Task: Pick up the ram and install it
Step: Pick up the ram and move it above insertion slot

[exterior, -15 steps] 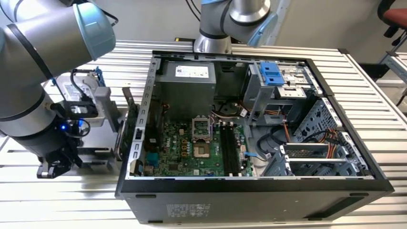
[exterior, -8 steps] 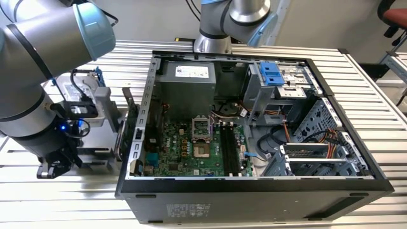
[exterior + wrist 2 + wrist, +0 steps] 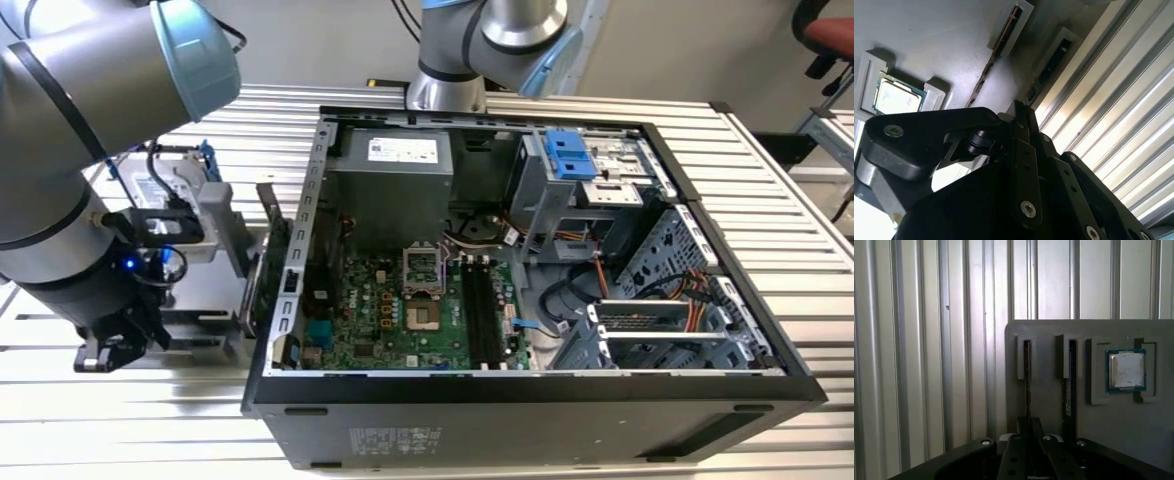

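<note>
Standing on edge in a slot of a flat grey holder plate (image 3: 1119, 435), the ram (image 3: 1026, 385), a long, narrow, dark green memory stick, runs straight into the black two-fingered gripper (image 3: 1029, 422). In both wrist views the fingers are drawn close together with the board's middle between them, so they appear to be pinching it, thin edge up. A second stick (image 3: 1070, 380) sits in the neighbouring slot, and a square silver processor chip (image 3: 1126, 370) lies in a recess beyond it.

In the exterior view the gripper (image 3: 114, 350) hangs low over the ribbed metal table (image 3: 120, 440), at the exterior view's left of the open black computer case (image 3: 534, 400), well apart from the long black memory slots (image 3: 481, 310) on the green board inside.

The ram should be light and stiff but fragile. Its flat faces carry chips, so a grip is safest near the middle of its length, clear of the contact edge. A hold near one end would likely let it tilt.
</note>
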Controlling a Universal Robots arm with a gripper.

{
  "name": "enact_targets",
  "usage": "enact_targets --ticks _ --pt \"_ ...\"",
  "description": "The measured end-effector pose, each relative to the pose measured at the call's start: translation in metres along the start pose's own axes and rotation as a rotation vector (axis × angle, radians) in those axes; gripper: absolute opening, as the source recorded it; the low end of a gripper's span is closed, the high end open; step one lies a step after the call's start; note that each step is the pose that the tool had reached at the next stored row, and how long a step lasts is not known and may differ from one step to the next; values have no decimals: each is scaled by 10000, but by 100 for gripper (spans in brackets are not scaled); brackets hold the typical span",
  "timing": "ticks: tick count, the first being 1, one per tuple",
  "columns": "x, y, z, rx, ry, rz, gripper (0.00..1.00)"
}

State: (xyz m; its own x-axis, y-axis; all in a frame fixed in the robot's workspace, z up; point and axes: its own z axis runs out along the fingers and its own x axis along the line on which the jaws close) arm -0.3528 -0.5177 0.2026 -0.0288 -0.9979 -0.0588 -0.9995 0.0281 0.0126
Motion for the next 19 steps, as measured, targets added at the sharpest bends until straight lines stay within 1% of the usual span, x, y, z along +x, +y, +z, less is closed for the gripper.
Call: enact_targets --ticks 5,8,10,13,15,19 --pt "-10 2 -153 0 4 -1 0" --pt "-15 3 -226 -1 27 -1 0" --pt "-18 3 -260 1 52 -1 0" --pt "-19 4 -290 2 96 0 0" --pt "-21 4 -318 2 101 -1 0" --pt "-27 6 -412 3 101 0 0"
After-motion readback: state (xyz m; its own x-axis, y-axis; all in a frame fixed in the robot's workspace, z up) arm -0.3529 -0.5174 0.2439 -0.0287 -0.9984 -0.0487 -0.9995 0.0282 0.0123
